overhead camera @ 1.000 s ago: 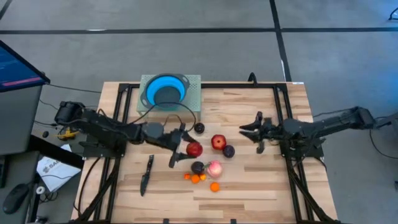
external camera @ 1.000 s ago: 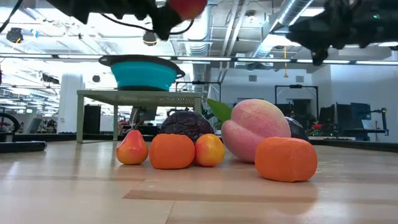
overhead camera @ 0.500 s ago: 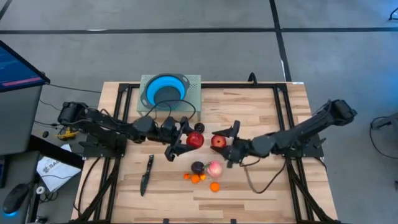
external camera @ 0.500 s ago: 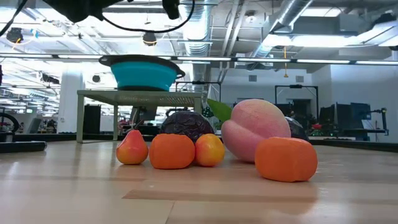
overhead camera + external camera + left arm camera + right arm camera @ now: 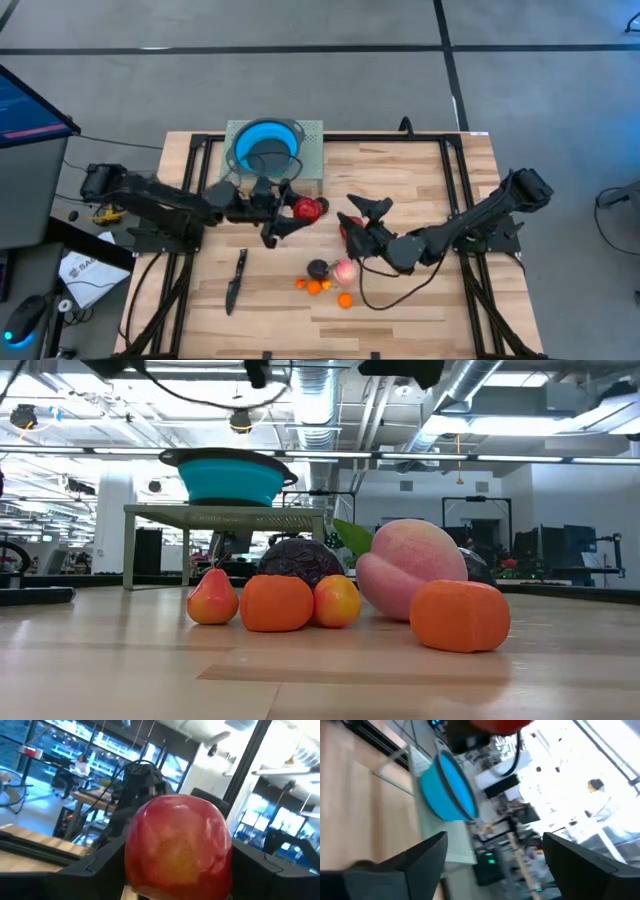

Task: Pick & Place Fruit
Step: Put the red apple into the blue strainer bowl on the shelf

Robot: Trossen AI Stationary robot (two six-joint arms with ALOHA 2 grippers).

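Observation:
My left gripper [image 5: 292,211] is shut on a red fruit [image 5: 306,208], high above the table just near of the blue bowl [image 5: 266,145]. That fruit fills the left wrist view [image 5: 177,845]. My right gripper [image 5: 362,213] hovers open over the table's middle, nothing between its fingers [image 5: 492,865]. Near of it, a dark purple fruit [image 5: 318,268], a pink fruit [image 5: 345,270] and small orange fruits [image 5: 315,287] rest on the wood. The low view shows the same cluster [image 5: 300,600]. My left gripper pinches the red fruit by two opposite sides [image 5: 131,855] between its two fingers [image 5: 95,865]. The fingers reach in roughly level from the table's left. The fruit is lifted clear of the table.
A long black knife [image 5: 236,280] lies on the wood near the left front. The blue bowl stands on a pale green stand [image 5: 312,140] at the far edge. Black frame rails [image 5: 452,180] run along both sides of the table. A monitor [image 5: 30,110] stands off the left.
My left gripper has carried the red fruit up and toward the far left, nearer the bowl. My right arm has swung in from the table's right side to the middle, above the fruit lying there.

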